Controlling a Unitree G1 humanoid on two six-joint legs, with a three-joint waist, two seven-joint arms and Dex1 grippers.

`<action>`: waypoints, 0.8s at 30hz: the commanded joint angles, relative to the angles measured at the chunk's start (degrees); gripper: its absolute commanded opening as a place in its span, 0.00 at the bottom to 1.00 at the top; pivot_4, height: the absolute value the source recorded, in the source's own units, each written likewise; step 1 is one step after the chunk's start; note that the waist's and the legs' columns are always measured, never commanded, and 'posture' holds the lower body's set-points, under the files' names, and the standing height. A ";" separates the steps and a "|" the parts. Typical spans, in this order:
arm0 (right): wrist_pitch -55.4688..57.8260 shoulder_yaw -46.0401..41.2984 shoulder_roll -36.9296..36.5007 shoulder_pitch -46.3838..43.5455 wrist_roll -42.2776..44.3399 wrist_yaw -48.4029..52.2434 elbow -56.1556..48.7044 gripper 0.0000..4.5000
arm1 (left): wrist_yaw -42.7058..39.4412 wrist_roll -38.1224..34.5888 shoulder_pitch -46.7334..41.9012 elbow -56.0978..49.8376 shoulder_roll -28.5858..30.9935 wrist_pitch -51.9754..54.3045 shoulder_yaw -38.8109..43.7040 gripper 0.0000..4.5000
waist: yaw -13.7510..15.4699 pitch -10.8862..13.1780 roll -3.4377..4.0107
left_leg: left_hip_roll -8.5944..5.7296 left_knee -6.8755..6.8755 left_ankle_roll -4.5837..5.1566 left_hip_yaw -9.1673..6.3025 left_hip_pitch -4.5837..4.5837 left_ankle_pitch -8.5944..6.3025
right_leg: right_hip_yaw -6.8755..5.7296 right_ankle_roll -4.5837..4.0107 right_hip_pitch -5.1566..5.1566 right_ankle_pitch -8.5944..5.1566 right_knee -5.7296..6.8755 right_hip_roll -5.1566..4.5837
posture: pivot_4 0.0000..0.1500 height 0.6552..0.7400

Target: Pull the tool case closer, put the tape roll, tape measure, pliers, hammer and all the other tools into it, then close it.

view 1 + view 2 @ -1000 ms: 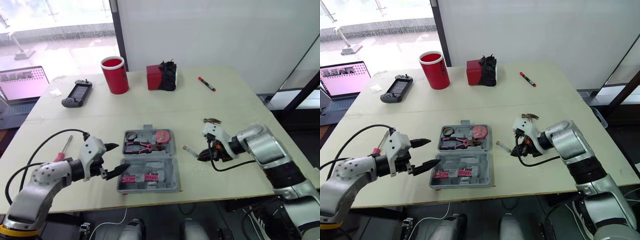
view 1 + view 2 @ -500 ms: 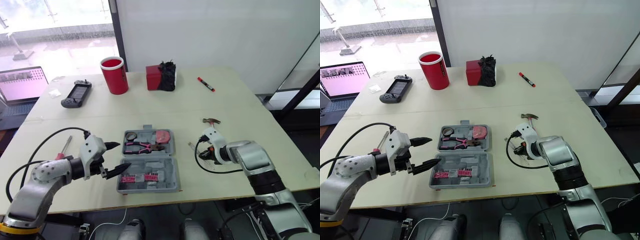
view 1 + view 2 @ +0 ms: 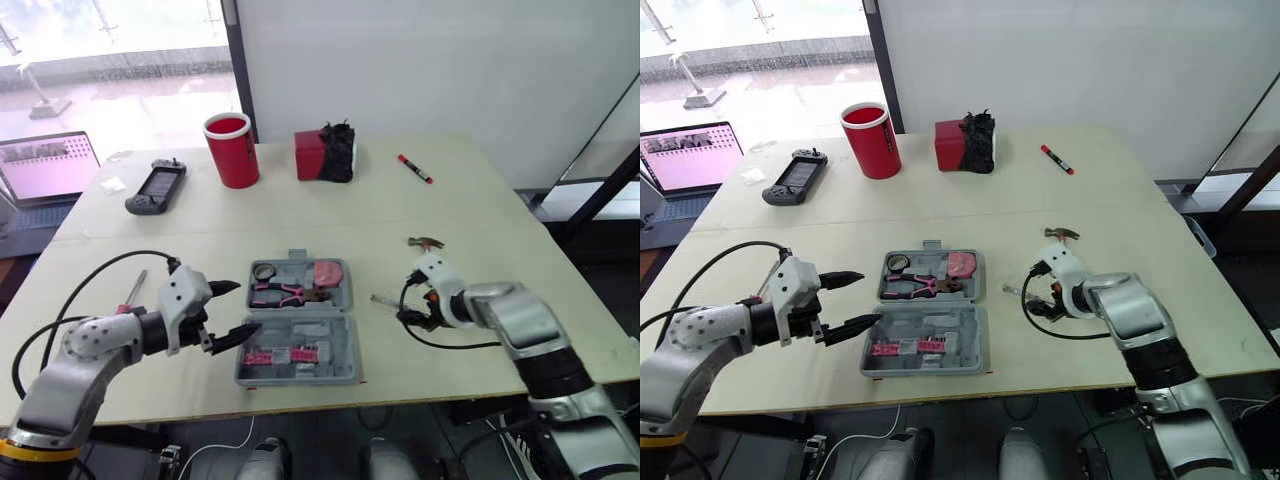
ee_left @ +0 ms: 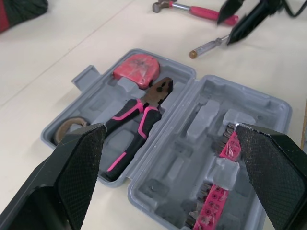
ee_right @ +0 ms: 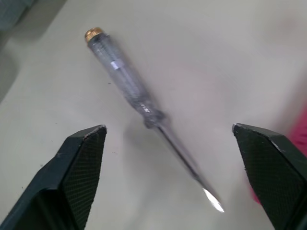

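table: pale, tool case open | room: white wall, window

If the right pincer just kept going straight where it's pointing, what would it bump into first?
The right pincer would most likely meet the clear-handled screwdriver, lying on the table in line between its open fingers; how far off is unclear.

Found R forearm lower & flatter than 1 s ago; swung in close to body at 0.5 s, eased back out partway since. Logged R gripper barely shifted, a touch nearer robot, by blade end of clear screwdriver. Noted cable loop under wrist stretched longer along forearm. Put slight overall frame nudge down to cam.
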 commanded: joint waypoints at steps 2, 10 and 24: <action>-3.79 -1.58 -2.51 2.48 2.36 1.24 -6.43 0.99 | -1.71 -0.72 0.32 -0.02 1.42 -1.80 1.68 1.00 | -0.43 0.01 0.01 | -0.08 -0.05 0.02 -0.15 -0.02 0.00 | -0.14 0.00 0.11 -0.01 -0.02 -0.02 | 1.00 1.00; -4.26 -5.28 3.20 7.93 5.28 -5.64 -13.92 0.99 | -4.49 -2.31 3.47 -0.94 3.72 -1.78 4.36 1.00 | -0.71 0.03 0.08 | -1.08 -0.04 0.19 -2.23 0.00 0.18 | -2.10 0.18 1.10 -0.64 0.00 -0.86 | 1.00 1.00; -31.32 4.18 -4.01 4.02 0.48 6.18 8.42 0.99 | -3.60 -3.30 7.63 -4.62 3.93 -0.93 6.30 1.00 | 0.15 0.05 0.08 | -0.92 -0.10 0.16 -1.67 0.01 0.15 | -1.51 0.13 0.84 -0.61 -0.04 -0.82 | 1.00 1.00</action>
